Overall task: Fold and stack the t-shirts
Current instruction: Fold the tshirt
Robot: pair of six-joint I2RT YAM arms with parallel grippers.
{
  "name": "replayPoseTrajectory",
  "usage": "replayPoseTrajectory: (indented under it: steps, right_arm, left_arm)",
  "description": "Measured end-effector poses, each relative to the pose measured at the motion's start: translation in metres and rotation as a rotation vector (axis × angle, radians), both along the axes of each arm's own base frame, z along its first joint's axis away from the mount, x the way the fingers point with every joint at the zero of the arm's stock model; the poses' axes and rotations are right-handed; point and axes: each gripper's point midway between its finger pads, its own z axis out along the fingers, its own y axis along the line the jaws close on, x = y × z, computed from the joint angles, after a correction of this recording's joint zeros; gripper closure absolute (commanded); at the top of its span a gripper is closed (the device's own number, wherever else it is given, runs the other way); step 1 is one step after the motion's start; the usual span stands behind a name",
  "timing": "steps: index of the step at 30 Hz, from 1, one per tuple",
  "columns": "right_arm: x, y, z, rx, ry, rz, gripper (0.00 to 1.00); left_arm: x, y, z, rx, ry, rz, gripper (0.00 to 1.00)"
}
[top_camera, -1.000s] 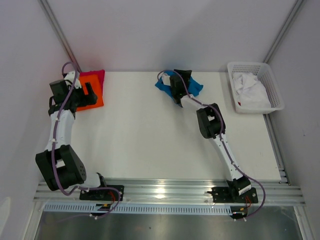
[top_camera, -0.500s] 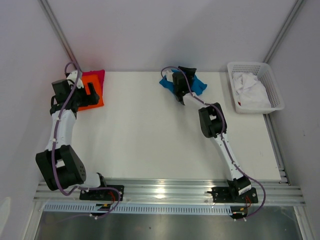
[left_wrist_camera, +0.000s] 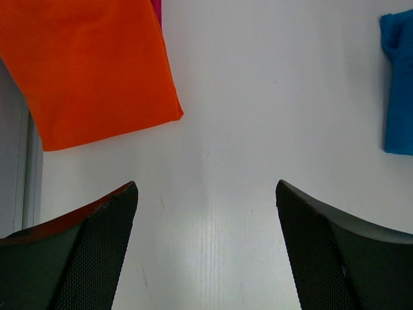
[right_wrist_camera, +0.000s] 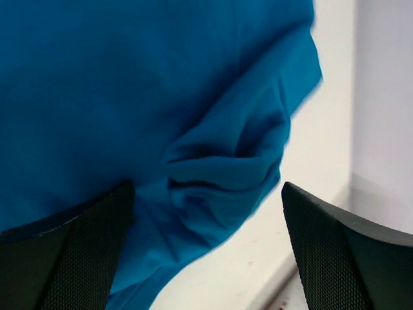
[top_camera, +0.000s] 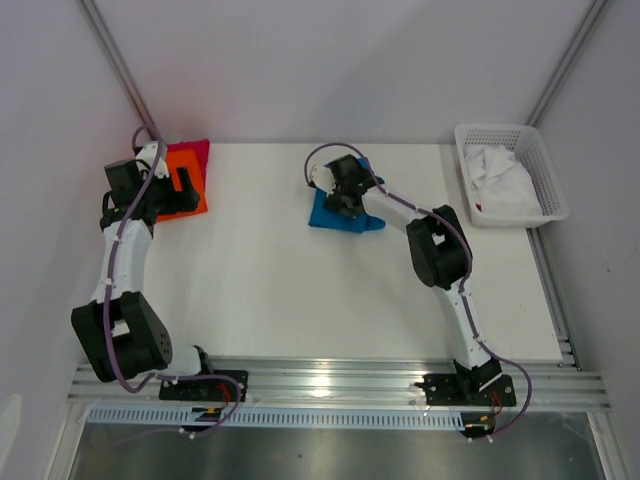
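The orange t-shirt (top_camera: 182, 160) lies folded at the table's far left corner, on top of the pinkish-red t-shirt (top_camera: 201, 150), of which only an edge shows. My left gripper (top_camera: 186, 186) hovers over the orange t-shirt's near edge, open and empty. In the left wrist view the orange t-shirt (left_wrist_camera: 97, 71) lies ahead left of the gripper (left_wrist_camera: 206, 248). The bright blue t-shirt (top_camera: 340, 214) lies rumpled at the table's middle back. My right gripper (top_camera: 344, 192) is just above it. Its jaws are wide apart over the blue cloth (right_wrist_camera: 161, 97) in the right wrist view (right_wrist_camera: 206, 255).
A white lattice basket (top_camera: 541, 165) holding crumpled white cloth stands at the far right. The table's back edge and the wall run close behind the blue t-shirt (right_wrist_camera: 381, 129). Bare white table (top_camera: 280, 290) stretches between the arms.
The right gripper and the blue t-shirt have moved from the back edge nearer and to the left. The shirt now lies flatter on the table. The left arm has not moved.
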Motion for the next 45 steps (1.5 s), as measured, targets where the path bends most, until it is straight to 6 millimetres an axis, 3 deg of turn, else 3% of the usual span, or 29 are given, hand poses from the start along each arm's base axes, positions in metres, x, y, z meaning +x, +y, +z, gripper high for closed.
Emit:
replayPoseTrajectory:
  steps: [8, 15, 20, 23, 27, 30, 33, 36, 40, 42, 45]
  right_arm:
    - [-0.098, 0.026, -0.01, 0.099, 0.217, 0.144, 0.01]
    - [-0.209, 0.041, -0.019, 0.109, 0.505, 0.303, 0.01]
    - [-0.275, 0.046, -0.002, 0.129, 0.698, 0.375, 0.01]
    - [-0.277, 0.047, 0.031, 0.167, 0.671, 0.372, 0.01]
    - [-0.242, 0.041, 0.088, 0.234, 0.506, 0.329, 0.01]
    - [-0.214, 0.02, 0.107, 0.239, 0.411, 0.255, 0.01]
    - [-0.201, -0.002, 0.106, 0.235, 0.408, 0.187, 0.01]
    - [-0.21, -0.01, 0.104, 0.249, 0.473, 0.182, 0.01]
    - [-0.239, 0.01, 0.099, 0.28, 0.567, 0.265, 0.08]
    - [-0.258, 0.021, 0.088, 0.276, 0.612, 0.309, 0.18]
    - [-0.284, 0.033, 0.07, 0.262, 0.701, 0.355, 0.2]
  left_arm:
    - [-0.005, 0.0, 0.005, 0.028, -0.011, -0.016, 0.1]
    - [-0.009, -0.001, 0.002, 0.034, -0.002, -0.023, 0.1]
    - [-0.009, -0.002, 0.003, 0.033, -0.006, -0.028, 0.1]
    - [-0.009, -0.004, 0.003, 0.027, -0.005, -0.037, 0.1]
    - [-0.01, -0.007, 0.003, 0.022, -0.004, -0.045, 0.1]
    - [-0.011, -0.007, 0.002, 0.019, 0.0, -0.046, 0.1]
    - [-0.011, -0.009, 0.002, 0.017, 0.004, -0.051, 0.1]
    - [-0.011, -0.011, 0.001, 0.016, 0.007, -0.055, 0.1]
    - [-0.011, -0.013, 0.001, 0.013, 0.008, -0.062, 0.1]
    - [-0.011, -0.015, 0.001, 0.012, 0.008, -0.068, 0.1]
    - [-0.011, -0.02, 0.001, 0.011, 0.008, -0.081, 0.1]
